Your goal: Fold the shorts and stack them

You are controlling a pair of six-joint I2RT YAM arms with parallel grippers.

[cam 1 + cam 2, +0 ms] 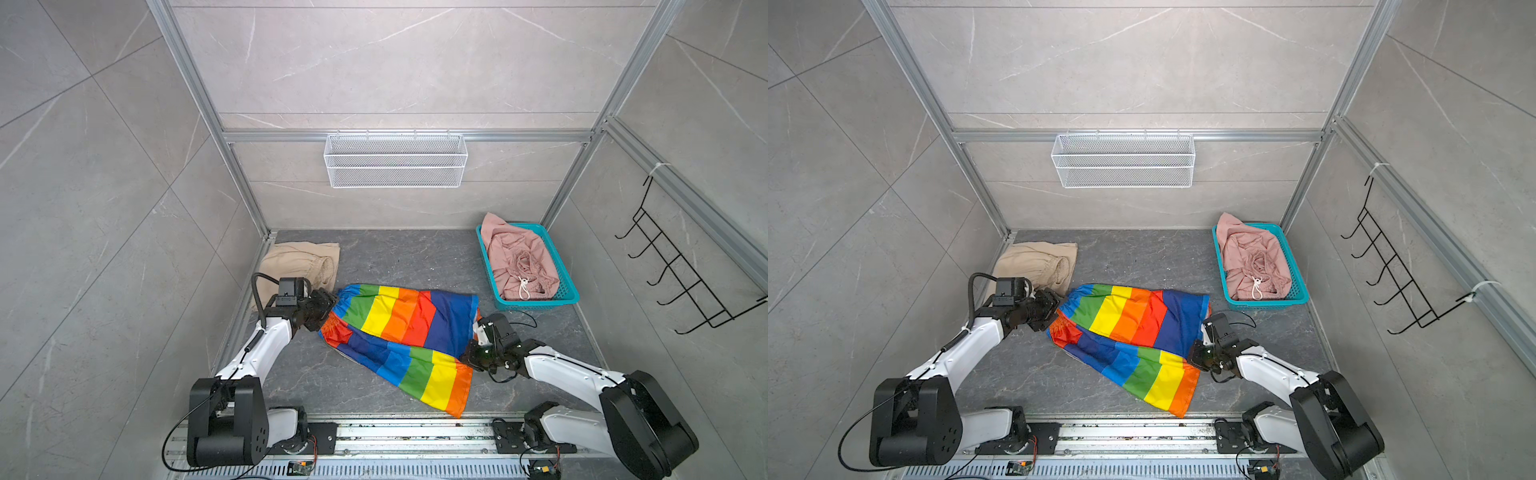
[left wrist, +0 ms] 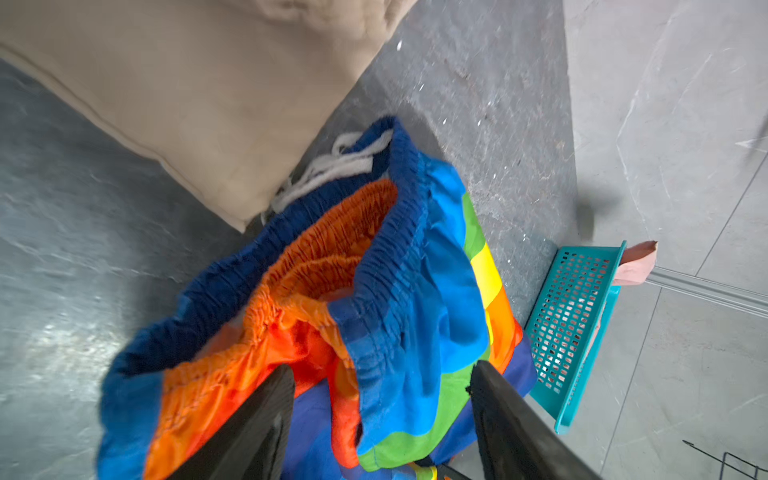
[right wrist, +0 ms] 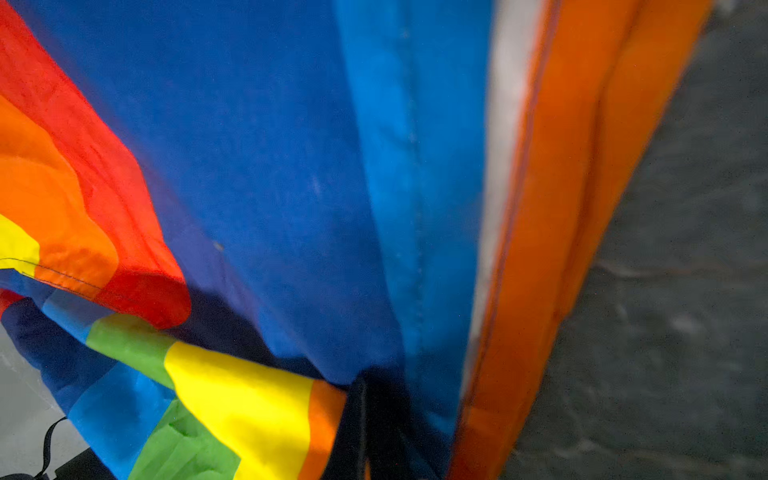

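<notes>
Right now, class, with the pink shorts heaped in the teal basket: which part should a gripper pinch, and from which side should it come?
Pinch the pink shorts at their gathered waistband, beside the white drawstring, coming down from above. The walls of the teal basket block a sideways approach, and the bunched elastic probably gives a ridge to pinch.

Hidden bits
Right gripper [image 3: 370, 403] tips buried in rainbow shorts [image 3: 291, 166]; beige shorts [image 1: 299, 259] corner lost behind left gripper [image 1: 329, 308].

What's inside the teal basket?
The pink shorts, bunched up, white drawstring showing, one corner over the far rim of the teal basket. Anything beneath them is covered.
</notes>
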